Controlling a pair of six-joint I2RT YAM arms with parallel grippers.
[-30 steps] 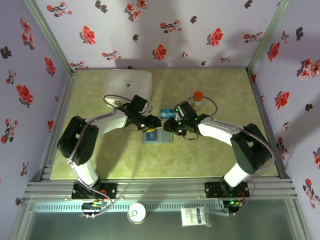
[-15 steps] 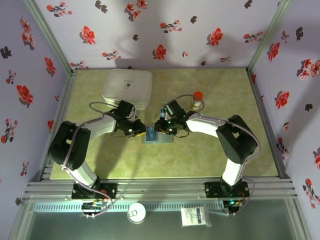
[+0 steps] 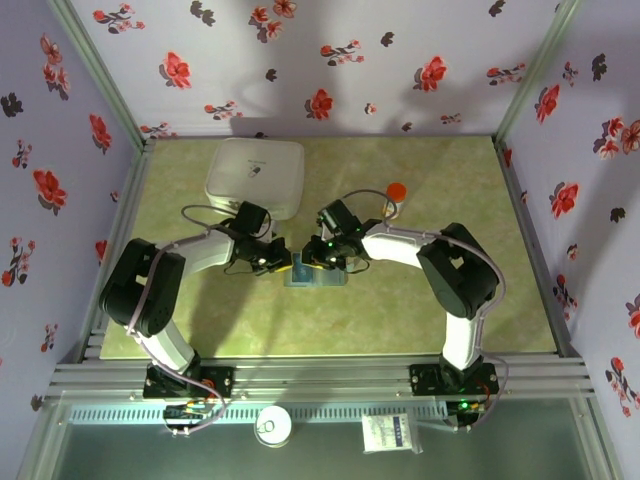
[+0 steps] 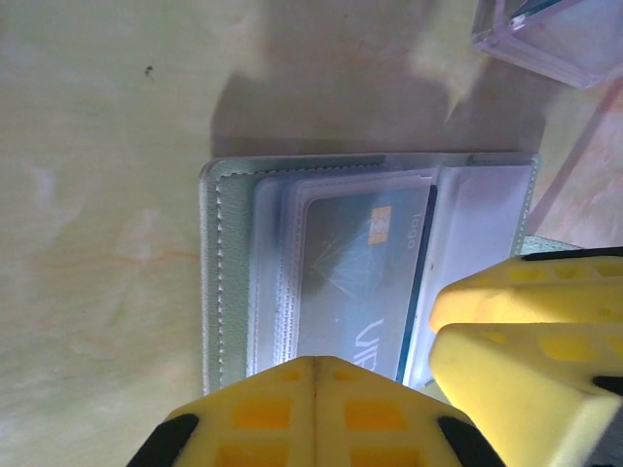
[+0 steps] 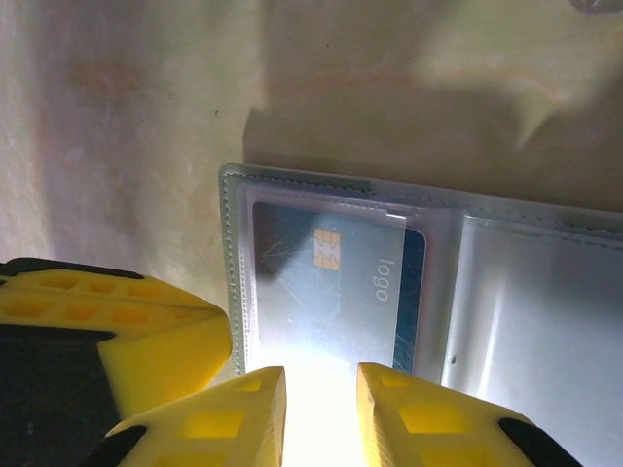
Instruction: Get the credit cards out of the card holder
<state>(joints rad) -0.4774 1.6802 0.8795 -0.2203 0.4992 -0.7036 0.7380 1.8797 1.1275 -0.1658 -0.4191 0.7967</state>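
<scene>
Left gripper (image 4: pixel 313 389), spread moments ago, now pressed together at left edge of card holder (image 4: pixel 229 282), table (image 3: pixel 420 310) centre. Right gripper (image 5: pixel 319 394) narrowing, slightly parted over blue-teal card (image 5: pixel 331 292), still inside. Pull likely next.

Item 1: blue-teal rectangular plastic card (image 5: pixel 331 282), lying under a clear sleeve. The word "logo" is printed in pale letters beside its gold chip. In the left wrist view the same card (image 4: pixel 360 272) shows "logo" and large pale letters starting "VI", the rest cut off.

Item 2: white rounded box (image 3: pixel 255 175). Its small lid mark is illegible.

Item 3: small white packet (image 3: pixel 392 432). Its print is too small to read.
</scene>
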